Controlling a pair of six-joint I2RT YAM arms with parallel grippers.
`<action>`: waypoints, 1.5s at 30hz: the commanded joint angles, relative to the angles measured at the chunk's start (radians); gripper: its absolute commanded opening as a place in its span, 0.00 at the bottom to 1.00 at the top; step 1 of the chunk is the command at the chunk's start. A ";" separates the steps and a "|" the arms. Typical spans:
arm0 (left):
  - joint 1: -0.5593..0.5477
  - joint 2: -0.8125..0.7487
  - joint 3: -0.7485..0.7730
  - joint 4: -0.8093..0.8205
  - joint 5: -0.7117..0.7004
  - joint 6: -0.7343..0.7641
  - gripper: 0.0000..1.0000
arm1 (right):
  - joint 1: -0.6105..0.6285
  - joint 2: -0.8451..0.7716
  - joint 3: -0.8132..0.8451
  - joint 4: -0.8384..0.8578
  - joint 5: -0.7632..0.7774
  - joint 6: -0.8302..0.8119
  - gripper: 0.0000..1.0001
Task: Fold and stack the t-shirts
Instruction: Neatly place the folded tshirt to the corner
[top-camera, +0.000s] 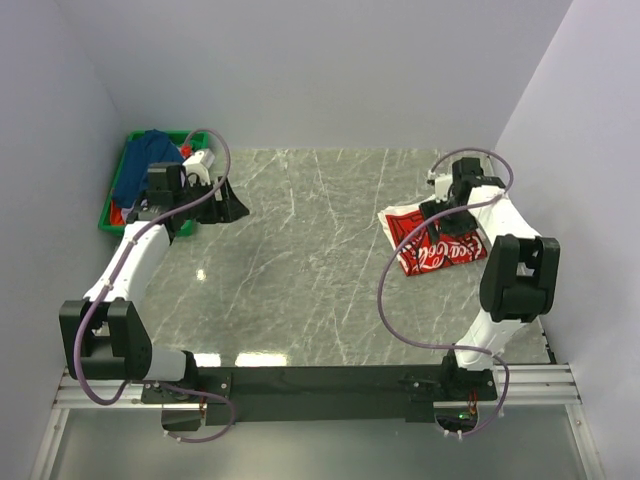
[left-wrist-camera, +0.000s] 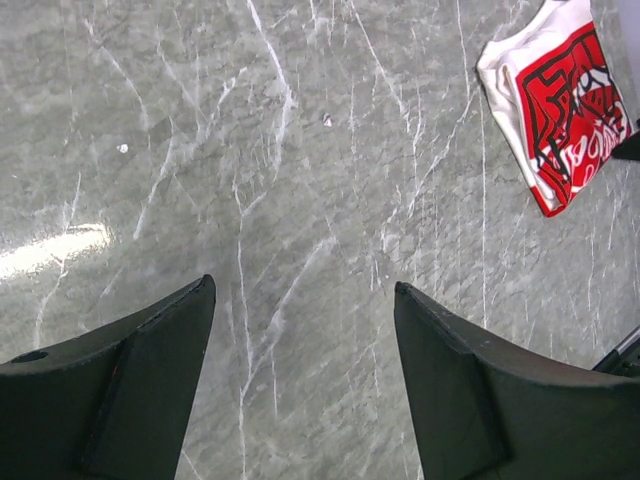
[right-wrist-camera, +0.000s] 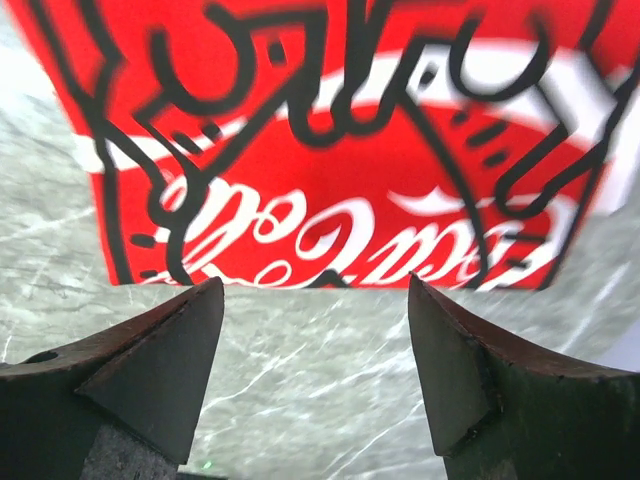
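While right end effector (right-wrist-camera: 315, 283) hovers, t-shirt (right-wrist-camera: 330, 150) lies just ahead.

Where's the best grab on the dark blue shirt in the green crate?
Pinch the hump of the dark blue shirt, coming straight down with the left gripper, which is open and nearest. The shirt lies bunched over the green crate with no flat edge showing, so a top-down pinch on the highest fold looks safest.

Parted fingers (right-wrist-camera: 150, 370) hang empty just above the red-printed t-shirt (right-wrist-camera: 330, 150), apparently not touching.
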 joint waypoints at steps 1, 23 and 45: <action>0.004 0.003 0.053 0.021 0.032 -0.006 0.78 | -0.008 0.012 -0.058 0.003 0.051 0.080 0.79; 0.031 0.012 0.115 -0.048 -0.032 0.045 0.78 | -0.072 0.590 0.611 -0.075 0.123 0.337 0.59; 0.053 0.084 0.201 -0.136 -0.038 0.098 0.78 | -0.149 0.761 0.861 0.052 0.223 0.312 0.53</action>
